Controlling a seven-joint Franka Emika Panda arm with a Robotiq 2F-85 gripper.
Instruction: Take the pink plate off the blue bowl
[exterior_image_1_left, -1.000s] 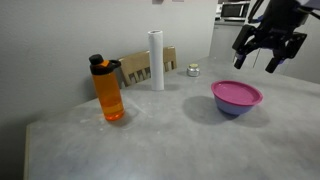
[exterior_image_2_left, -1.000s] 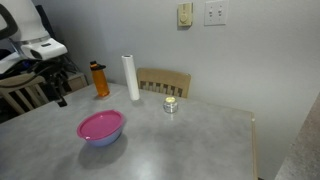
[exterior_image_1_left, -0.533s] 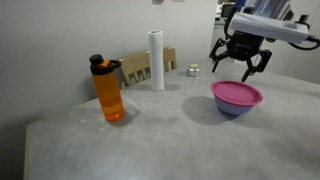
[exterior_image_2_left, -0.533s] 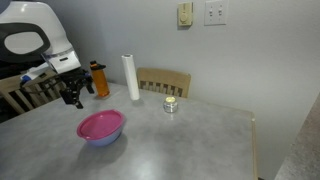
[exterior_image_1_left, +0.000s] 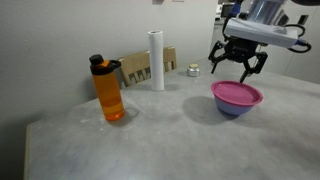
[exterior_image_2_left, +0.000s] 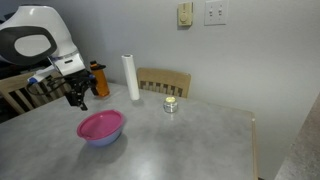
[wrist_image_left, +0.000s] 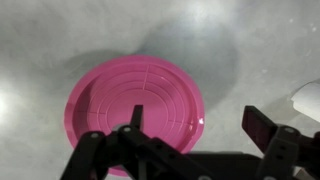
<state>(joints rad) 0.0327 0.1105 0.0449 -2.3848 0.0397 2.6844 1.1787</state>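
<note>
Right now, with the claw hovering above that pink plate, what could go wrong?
The pink plate only rests on the blue bowl, so the open gripper might drag or tip the bowl when it pinches the rim. The plate's rim looks low in the wrist view, so the fingers may slip off it.

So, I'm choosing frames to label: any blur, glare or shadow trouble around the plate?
Wrist view: the round magenta-pink plastic plate is sharp, ridges readable; a soft shadow darkens the grey tabletop beyond it, and the near black claw looks underexposed. Both exterior views: low-detail and soft, no strong glare; the small periwinkle-blue plastic bowl peeks out under the plate.
</note>
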